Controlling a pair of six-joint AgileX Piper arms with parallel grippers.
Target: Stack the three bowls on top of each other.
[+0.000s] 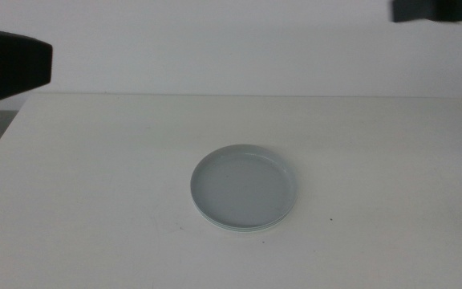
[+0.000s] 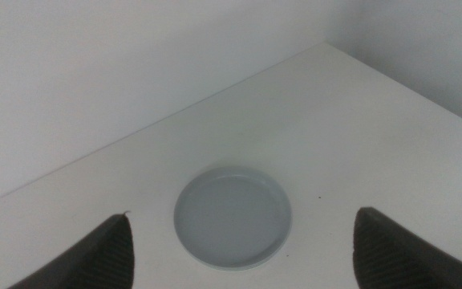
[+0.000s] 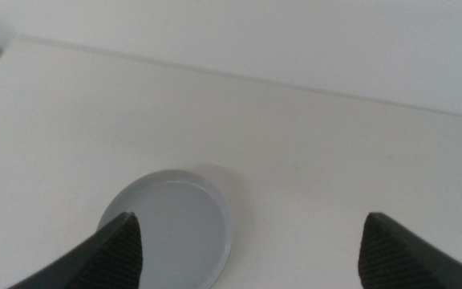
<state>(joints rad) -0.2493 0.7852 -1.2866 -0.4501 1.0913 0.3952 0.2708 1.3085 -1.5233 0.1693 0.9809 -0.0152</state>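
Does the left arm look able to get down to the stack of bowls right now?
Probably yes. The left tool is open, raised above the table, with the bowl stack between its jaws in its wrist view. Nothing lies between them; the right tool is also raised off.

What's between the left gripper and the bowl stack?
Nothing: left wrist view shows only bare table between the open left gripper and the stack.

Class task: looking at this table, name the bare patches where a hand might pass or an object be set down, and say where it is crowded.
The stack of bowls sits alone near the middle of the white table. Bare tabletop surrounds it: left and right of the stack, between it and the far edge by the wall, and a narrower strip in front. Nowhere is crowded. Both arms are drawn back, fingers open.
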